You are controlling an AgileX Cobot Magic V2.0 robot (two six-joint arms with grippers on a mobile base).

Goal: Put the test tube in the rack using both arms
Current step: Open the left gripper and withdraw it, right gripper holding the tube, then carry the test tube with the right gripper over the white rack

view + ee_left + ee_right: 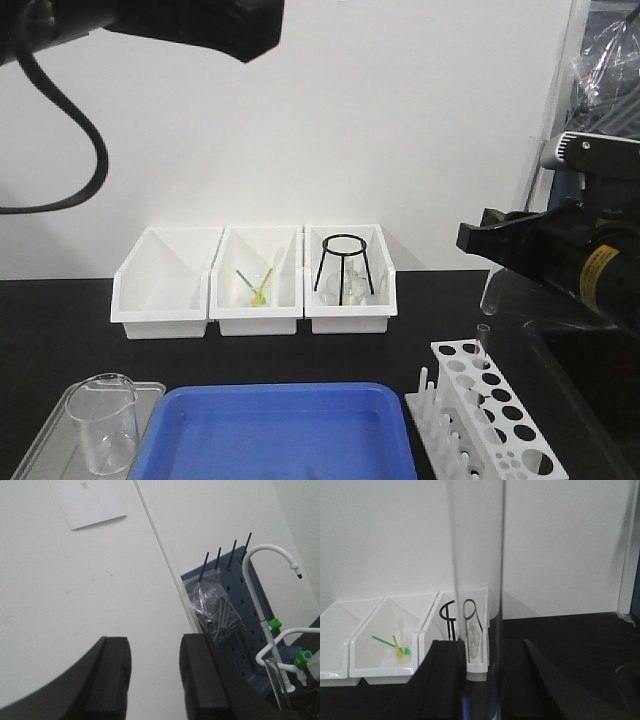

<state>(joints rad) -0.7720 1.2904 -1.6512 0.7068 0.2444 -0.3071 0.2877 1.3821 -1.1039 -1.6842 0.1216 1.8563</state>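
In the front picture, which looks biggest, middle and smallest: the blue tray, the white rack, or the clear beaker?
Blue tray, biggest.
White rack, middle.
Clear beaker, smallest.
All sit similarly near the camera, so the order seems fair.

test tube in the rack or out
Out, it seems: the right gripper holds the test tube above the rack; whether its tip has reached a hole, cannot tell.

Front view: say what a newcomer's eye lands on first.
The right gripper holds a clear test tube above the white rack at the lower right. A bright blue tray fills the front centre, and the left gripper hangs open, high at upper left.
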